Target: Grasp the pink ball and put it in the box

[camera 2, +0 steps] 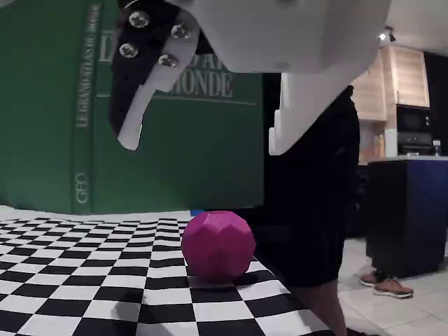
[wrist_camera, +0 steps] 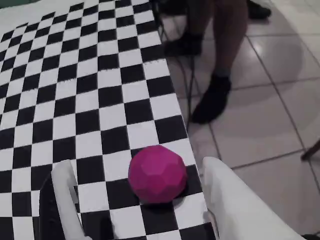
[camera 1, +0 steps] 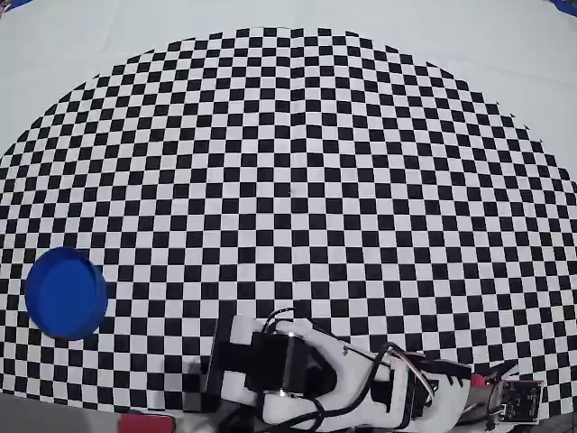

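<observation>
From overhead the pink ball (camera 1: 475, 382) is showing only as a sliver beside the arm, which is lying stretched along the table's (camera 1: 288, 180) bottom edge, partly cut off. The gripper (camera 2: 204, 148) is hanging above the ball, its fingers (camera 2: 133, 119) spread wide, one on each side, touching nothing. The faceted ball (wrist_camera: 157, 173) is sitting near the checkered table's edge. The box (camera 1: 66, 293) is resting open side up, well apart, at the left overhead.
</observation>
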Controlling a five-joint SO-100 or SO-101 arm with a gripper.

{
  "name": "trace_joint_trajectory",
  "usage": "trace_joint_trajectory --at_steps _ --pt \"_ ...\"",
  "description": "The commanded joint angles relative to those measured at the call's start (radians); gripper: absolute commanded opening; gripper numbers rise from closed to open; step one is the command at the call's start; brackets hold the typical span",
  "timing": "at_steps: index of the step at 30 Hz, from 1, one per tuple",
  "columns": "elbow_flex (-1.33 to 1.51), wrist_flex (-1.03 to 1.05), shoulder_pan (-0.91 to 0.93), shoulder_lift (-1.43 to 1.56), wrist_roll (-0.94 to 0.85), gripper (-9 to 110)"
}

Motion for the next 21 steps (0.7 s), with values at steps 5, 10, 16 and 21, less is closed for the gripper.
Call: trace_joint_trajectory --at_steps 5,10,16,21 --pt "-0.063 -0.020 0.011 -0.041 -0.011 29" --pt "-0.078 -0.025 0.015 -0.080 -0.011 29" --pt "-0.094 -0.029 0.018 -0.106 -0.011 30" --pt "-0.115 -0.034 0.023 -0.141 -0.011 30"
